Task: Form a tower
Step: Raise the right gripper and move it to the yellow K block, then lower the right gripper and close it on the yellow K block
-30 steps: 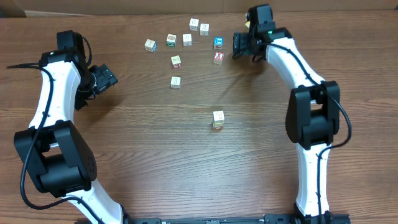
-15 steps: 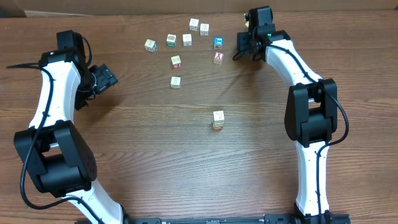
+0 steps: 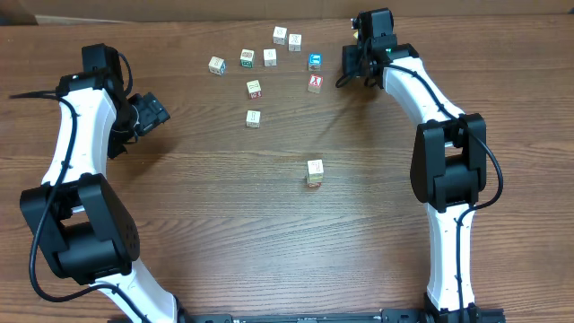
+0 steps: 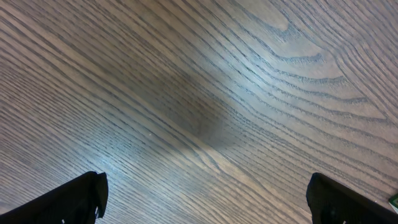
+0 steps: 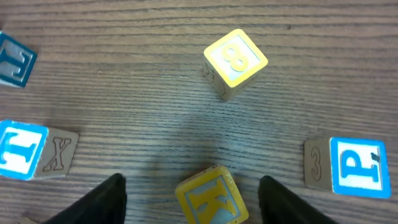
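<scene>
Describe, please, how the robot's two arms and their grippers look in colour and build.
The left arm and the right arm have smooth white link shells joined by bulky black joint housings, with a thin black cable looping alongside each. The left gripper and right gripper are black; their fingers show as dark, matte, wedge-shaped tips. No lettering is readable.

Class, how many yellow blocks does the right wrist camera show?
2. The 8 block sits upper centre; the K block lies bottom centre between the fingers. More may be off-frame.
</scene>
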You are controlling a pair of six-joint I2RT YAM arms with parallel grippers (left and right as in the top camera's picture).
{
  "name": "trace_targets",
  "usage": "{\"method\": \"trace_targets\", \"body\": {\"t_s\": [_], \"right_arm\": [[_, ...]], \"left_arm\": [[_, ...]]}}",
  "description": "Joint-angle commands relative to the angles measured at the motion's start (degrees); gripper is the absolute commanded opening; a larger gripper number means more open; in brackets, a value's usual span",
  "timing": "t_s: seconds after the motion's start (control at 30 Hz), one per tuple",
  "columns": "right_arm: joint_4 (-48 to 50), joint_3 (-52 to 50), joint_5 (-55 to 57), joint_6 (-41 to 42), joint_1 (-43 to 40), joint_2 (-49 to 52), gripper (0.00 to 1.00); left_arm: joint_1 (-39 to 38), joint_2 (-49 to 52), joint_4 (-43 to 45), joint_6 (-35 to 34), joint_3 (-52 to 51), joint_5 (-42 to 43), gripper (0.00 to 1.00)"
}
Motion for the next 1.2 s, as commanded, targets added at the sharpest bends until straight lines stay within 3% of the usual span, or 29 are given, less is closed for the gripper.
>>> {"method": "trace_targets", "body": {"t_s": [0.0, 0.13, 0.27, 0.37, 0.47, 0.67, 0.77, 0.97, 1.17], "right_arm": [[0.33, 0.09, 0.13, -0.31, -0.7, 1.2, 0.69], [0.42, 0.09, -0.81, -1.01, -0.9, 1.81, 0.79], [0.48, 0.09, -4.92, -4.35, -0.9, 2.27, 0.79], [0.2, 0.09, -5.05, -4.35, -0.87, 2.27, 0.69], [-1.07, 0.09, -5.03, -4.35, -0.87, 2.27, 0.49], [-3.74, 0.09, -5.03, -4.35, -0.87, 2.27, 0.49], [-2.75, 0.09, -4.98, -4.39, -0.87, 2.27, 0.62], [2.03, 0.11, -4.98, -4.79, -0.98, 2.27, 0.63], [1.49, 0.11, -5.01, -4.76, -0.98, 2.27, 0.43]], "left_arm": [[-0.11, 0.31, 0.07, 0.44, 0.83, 0.04, 1.0], [-0.11, 0.31, 0.07, 0.46, 0.83, 0.04, 1.0], [-0.11, 0.31, 0.07, 0.44, 0.83, 0.04, 1.0], [-0.11, 0.31, 0.07, 0.46, 0.83, 0.04, 1.0], [-0.11, 0.31, 0.07, 0.46, 0.83, 0.04, 0.99], [-0.11, 0.31, 0.07, 0.46, 0.83, 0.04, 0.99], [-0.11, 0.31, 0.07, 0.44, 0.83, 0.04, 1.0], [-0.11, 0.31, 0.07, 0.46, 0.83, 0.04, 1.0], [-0.11, 0.31, 0.07, 0.44, 0.83, 0.04, 1.0]]}}
